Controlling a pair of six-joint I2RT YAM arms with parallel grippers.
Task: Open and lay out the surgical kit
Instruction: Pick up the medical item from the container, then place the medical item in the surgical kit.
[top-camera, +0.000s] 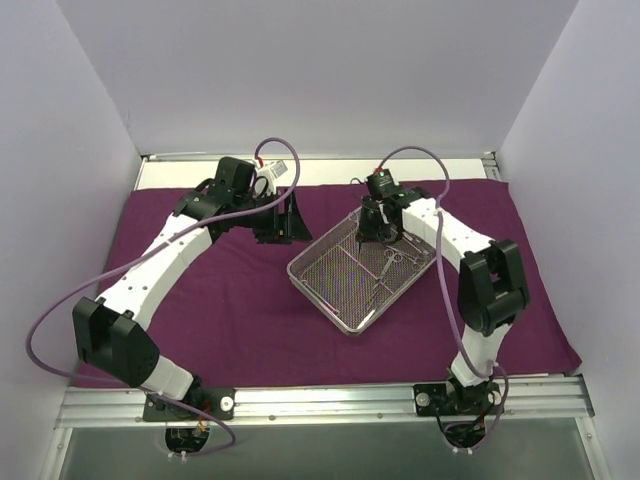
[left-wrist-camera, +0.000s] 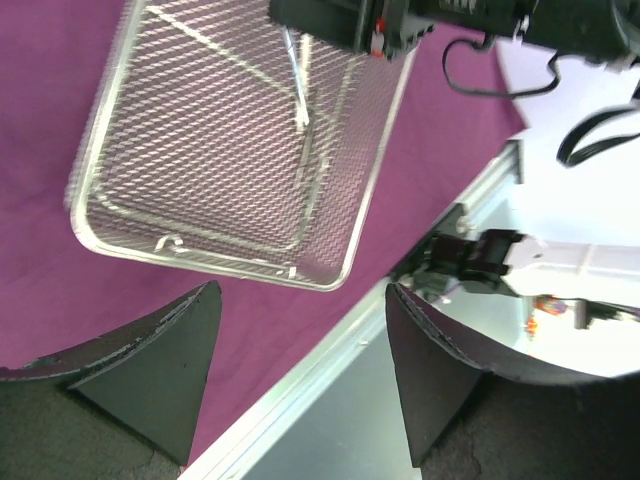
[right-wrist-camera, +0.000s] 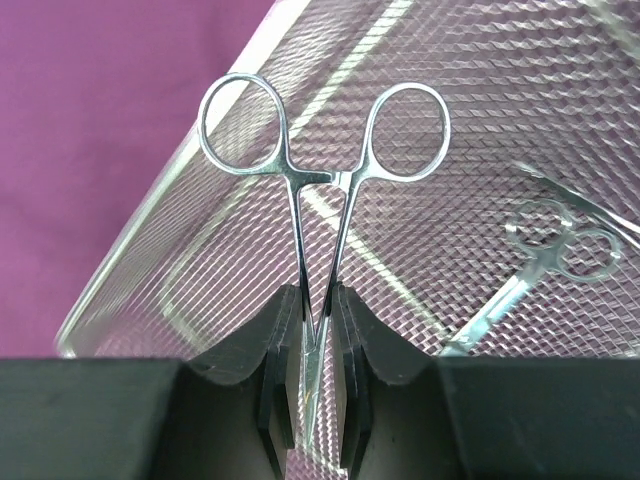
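Right wrist view: the right tool (right-wrist-camera: 318, 330) is clenching a pair of scissors (right-wrist-camera: 322, 180) by the blades, with the two ring handles sticking out over the mesh floor of the tray (right-wrist-camera: 480, 60). A second pair of scissors (right-wrist-camera: 545, 250) is lying flat inside the tray, just beside the held pair. In the top external view, the right tool is hovering over the tray's far corner. The tray is sitting at an angle on the purple cloth (top-camera: 250, 320), which is lying spread under the tray and reaching well beyond it on every side. The left tool (top-camera: 292, 222) is hanging released just to the left of the tray, its fingers (left-wrist-camera: 150, 380) standing wide apart, gripping nothing and staying clear of the tray's rim.
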